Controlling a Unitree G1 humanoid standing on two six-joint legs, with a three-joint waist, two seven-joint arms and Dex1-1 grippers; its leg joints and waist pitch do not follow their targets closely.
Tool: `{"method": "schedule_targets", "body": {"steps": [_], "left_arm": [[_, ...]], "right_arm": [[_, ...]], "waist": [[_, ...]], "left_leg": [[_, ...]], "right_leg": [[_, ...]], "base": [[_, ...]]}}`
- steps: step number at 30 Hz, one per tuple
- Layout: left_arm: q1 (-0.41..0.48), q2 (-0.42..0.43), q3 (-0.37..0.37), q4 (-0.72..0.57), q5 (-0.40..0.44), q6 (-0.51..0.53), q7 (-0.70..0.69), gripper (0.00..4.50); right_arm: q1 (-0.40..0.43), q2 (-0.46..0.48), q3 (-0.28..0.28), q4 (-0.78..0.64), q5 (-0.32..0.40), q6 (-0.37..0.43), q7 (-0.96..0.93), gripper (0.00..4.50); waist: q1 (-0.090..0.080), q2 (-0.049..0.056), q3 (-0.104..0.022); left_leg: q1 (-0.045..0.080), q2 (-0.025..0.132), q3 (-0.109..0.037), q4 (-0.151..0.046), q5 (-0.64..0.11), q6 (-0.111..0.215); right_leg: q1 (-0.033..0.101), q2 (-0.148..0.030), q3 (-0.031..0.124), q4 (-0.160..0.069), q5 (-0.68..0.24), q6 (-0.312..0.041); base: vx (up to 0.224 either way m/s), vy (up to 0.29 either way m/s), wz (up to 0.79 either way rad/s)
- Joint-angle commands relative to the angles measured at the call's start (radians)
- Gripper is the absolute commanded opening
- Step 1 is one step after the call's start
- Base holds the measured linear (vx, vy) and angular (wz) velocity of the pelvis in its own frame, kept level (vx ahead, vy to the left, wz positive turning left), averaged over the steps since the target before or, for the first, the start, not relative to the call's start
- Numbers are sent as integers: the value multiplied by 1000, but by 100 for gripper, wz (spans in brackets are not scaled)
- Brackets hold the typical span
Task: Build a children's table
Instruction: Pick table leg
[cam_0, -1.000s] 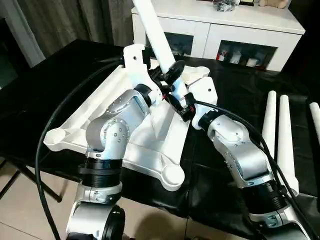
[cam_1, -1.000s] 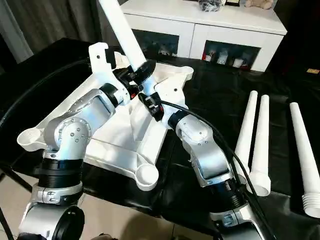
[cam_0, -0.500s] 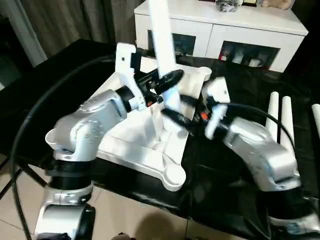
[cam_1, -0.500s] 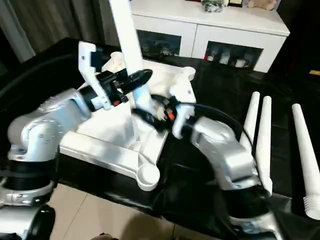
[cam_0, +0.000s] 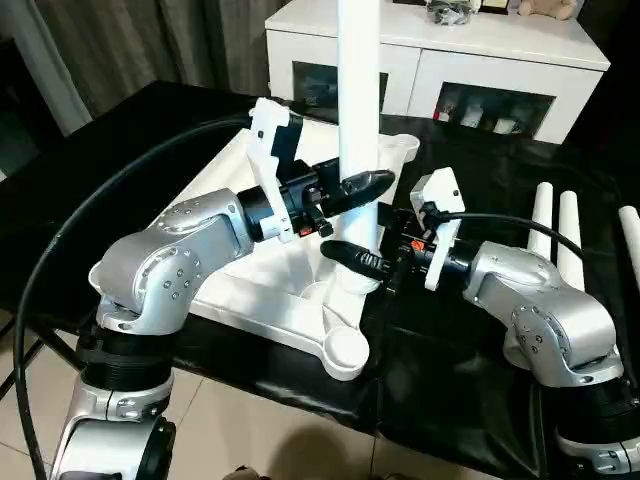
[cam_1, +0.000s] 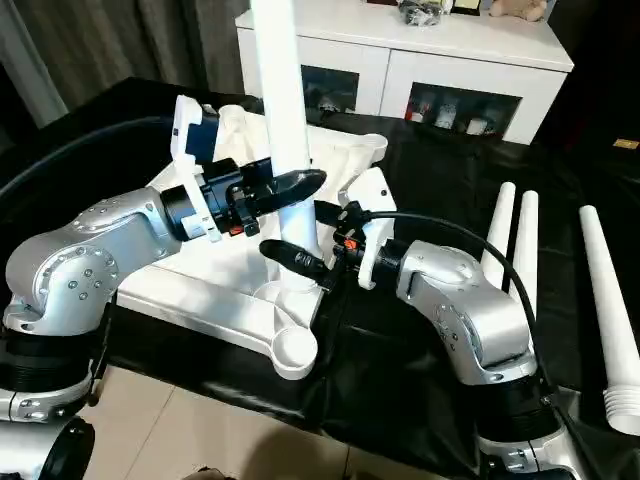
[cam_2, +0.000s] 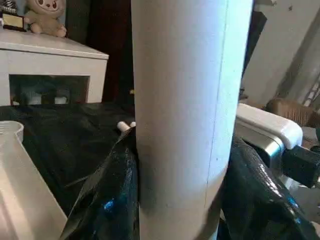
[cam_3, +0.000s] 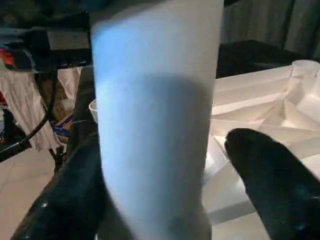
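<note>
The white tabletop (cam_0: 250, 290) lies underside up on the black-covered table, ribs and round corner sockets showing. One tapered white leg (cam_0: 358, 100) stands upright on it, its foot just behind the empty near right corner socket (cam_0: 345, 350). My left gripper (cam_0: 368, 185) is shut on the leg at mid height. Lower down, close to the foot, my right gripper (cam_0: 345, 256) is open around the same leg. The leg (cam_2: 185, 115) rises between black fingers (cam_2: 107, 200) in the left wrist view, and the leg (cam_3: 155, 125) stands between dark fingers (cam_3: 272, 175) in the right wrist view.
Three spare white legs (cam_1: 500, 240) (cam_1: 525, 260) (cam_1: 605, 300) lie side by side on the black cloth to the right. A white cabinet (cam_0: 450, 60) with glass-fronted shelves stands behind the table. A black cable (cam_0: 90, 260) loops along my left arm. The table's front edge is near.
The leg has swung from leaning back and to the left to standing upright. Both arms have spread outward, and the right gripper is now open around the lower part of the leg.
</note>
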Motion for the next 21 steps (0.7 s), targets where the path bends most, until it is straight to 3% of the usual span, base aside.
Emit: {"method": "schedule_targets", "body": {"steps": [1, 3, 14, 19, 20, 21], "left_arm": [[-4, 6, -8, -13, -2, -4, -15, 192], [-5, 8, -7, -11, 1, -7, -17, 191], [-3, 8, -10, -4, 15, -28, -18, 191], [-9, -1, -11, 26, 66, -55, 38, 191], [-27, -29, 15, 69, 88, -43, 123, 247], [-31, -35, 21, 79, 94, -43, 141, 247]], "right_arm": [[-5, -10, -13, 1, -4, 16, -16, 362], [-4, -6, -11, -1, -3, 20, -18, 362], [-2, 12, -11, -1, -4, 21, -35, 245], [-18, 42, -23, 26, -50, -21, -105, 216], [-28, 53, -20, 45, -85, -51, -143, 209], [-30, 58, -21, 51, -93, -57, -155, 209]], "waist": [[0, -1, -66], [0, -2, -66], [0, -1, -65], [-1, 0, -66], [-1, -1, -66], [-2, -1, -65]], "left_leg": [[13, 35, -11, -87, -235, -25], [13, 34, -10, -86, -232, -23], [14, 35, -11, -87, -247, -27], [14, 34, -11, -87, -244, -36], [14, 34, -11, -87, -242, -36], [15, 34, -9, -86, -244, -41]], "right_leg": [[50, -46, 33, -71, -293, -178], [51, -45, 33, -70, -284, -181], [50, -46, 33, -73, -309, -175], [48, -45, 34, -72, -302, -170], [50, -45, 33, -72, -298, -171], [44, -43, 34, -74, -296, -171]], "base": [[0, 0, 0], [0, 0, 0], [0, 0, 0], [0, 0, 0], [0, 0, 0], [0, 0, 0]]}}
